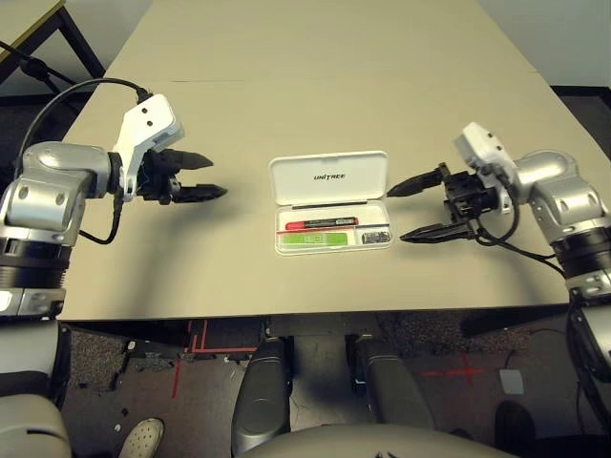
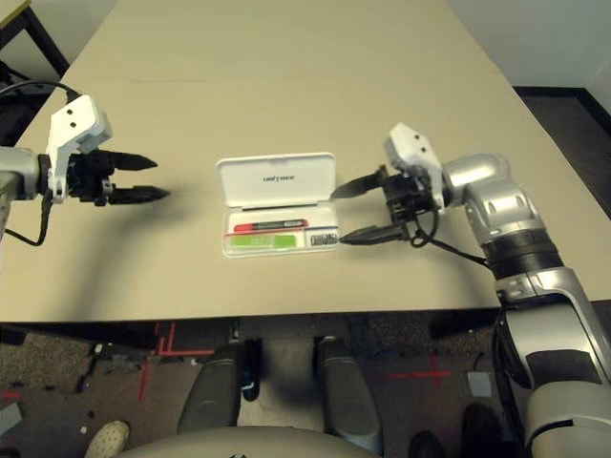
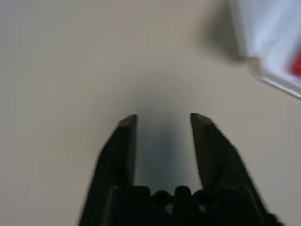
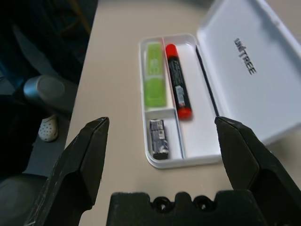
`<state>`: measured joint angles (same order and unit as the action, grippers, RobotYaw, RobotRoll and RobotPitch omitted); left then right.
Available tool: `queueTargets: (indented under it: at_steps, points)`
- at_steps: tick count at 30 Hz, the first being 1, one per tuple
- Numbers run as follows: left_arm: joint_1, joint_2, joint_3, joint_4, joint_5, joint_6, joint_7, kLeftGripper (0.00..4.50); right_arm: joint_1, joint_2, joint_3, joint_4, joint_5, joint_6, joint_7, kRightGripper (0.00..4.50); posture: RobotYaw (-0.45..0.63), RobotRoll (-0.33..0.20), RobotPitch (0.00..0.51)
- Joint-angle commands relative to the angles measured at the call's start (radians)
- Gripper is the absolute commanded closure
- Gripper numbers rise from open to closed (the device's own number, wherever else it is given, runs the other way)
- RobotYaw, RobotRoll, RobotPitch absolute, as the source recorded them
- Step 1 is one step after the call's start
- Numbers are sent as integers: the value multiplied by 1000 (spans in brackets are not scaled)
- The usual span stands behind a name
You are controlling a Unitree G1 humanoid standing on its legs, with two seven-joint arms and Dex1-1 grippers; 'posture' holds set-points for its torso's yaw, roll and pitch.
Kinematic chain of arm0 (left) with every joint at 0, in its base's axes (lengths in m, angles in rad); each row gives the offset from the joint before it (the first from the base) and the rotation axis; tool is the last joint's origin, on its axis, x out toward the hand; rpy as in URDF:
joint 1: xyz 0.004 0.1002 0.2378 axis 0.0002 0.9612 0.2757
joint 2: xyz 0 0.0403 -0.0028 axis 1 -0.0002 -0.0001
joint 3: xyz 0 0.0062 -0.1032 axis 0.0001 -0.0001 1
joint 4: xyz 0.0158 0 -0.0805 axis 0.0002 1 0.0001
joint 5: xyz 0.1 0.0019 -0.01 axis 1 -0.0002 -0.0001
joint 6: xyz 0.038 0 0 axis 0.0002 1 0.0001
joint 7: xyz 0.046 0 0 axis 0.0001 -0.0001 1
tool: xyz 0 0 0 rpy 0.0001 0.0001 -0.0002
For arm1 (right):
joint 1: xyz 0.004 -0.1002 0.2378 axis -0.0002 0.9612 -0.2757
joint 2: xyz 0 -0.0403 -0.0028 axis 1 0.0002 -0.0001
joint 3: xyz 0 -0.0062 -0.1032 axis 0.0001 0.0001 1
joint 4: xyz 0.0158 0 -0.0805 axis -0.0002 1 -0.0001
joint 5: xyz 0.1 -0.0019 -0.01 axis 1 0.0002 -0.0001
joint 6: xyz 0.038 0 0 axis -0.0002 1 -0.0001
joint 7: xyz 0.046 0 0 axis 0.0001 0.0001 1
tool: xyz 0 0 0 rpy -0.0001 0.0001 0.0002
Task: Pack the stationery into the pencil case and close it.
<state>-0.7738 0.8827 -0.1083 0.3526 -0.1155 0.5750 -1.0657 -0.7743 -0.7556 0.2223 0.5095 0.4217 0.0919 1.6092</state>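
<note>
Pencil case (image 1: 329,203) open, all stationery seated.
Both claws, left claw (image 1: 208,176) and right claw (image 1: 408,212), are held apart; the metal piece (image 4: 158,136) is hard to resolve.

a beige table (image 1: 315,86) carries the things. one white case (image 1: 329,178) lies directly on it, near the middle toward the front edge, its lid open and raised up behind the tray. the tray's base (image 4: 197,146) rests on the surface. the rest of the tabletop shows plain beige.
</note>
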Motion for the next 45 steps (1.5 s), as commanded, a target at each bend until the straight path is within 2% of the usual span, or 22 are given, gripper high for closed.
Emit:
queueTargets:
  at_steps: [1, 3, 8, 15, 22, 29, 35, 42, 45]
  points:
    - [-60, -54, -29, 76, 51, 15, 66, 3665, -1, -14, -18, 13, 31, -17, 5, 0, 28, 0, 164]
    - [-95, -93, -36, 120, 63, 3, 86, 4452, 8, -18, -24, 8, 38, -15, 5, 0, 17, 0, 163]
    - [-175, -200, -69, 247, 95, -92, 91, 4452, 37, -24, -53, -21, 43, -2, 5, 0, -20, 0, 159]
    - [-285, -309, -106, 416, 134, -209, 67, 4452, 88, -30, -112, -83, 36, 34, 0, 0, -60, 0, 159]
    - [-344, -378, -125, 502, 154, -275, 14, 4452, 150, -34, -159, -160, 36, 85, -17, 0, -84, 0, 164]
    - [-320, -360, -178, 381, 160, -244, -155, 4452, 156, -29, -177, -170, 26, 96, -18, 0, -84, 0, 165]
    - [-236, -288, -201, 96, 134, -121, -269, 4452, 140, -16, -172, -151, 17, 88, -13, 0, -52, 0, 154]
    - [-124, -197, -237, -169, 130, -57, -344, 4452, 102, 8, -159, -108, -2, 72, -1, 0, -27, 0, 145]
    - [-88, -187, -247, -226, 125, -46, -347, 4452, 95, 15, -154, -99, -7, 69, 5, 0, -23, 0, 143]
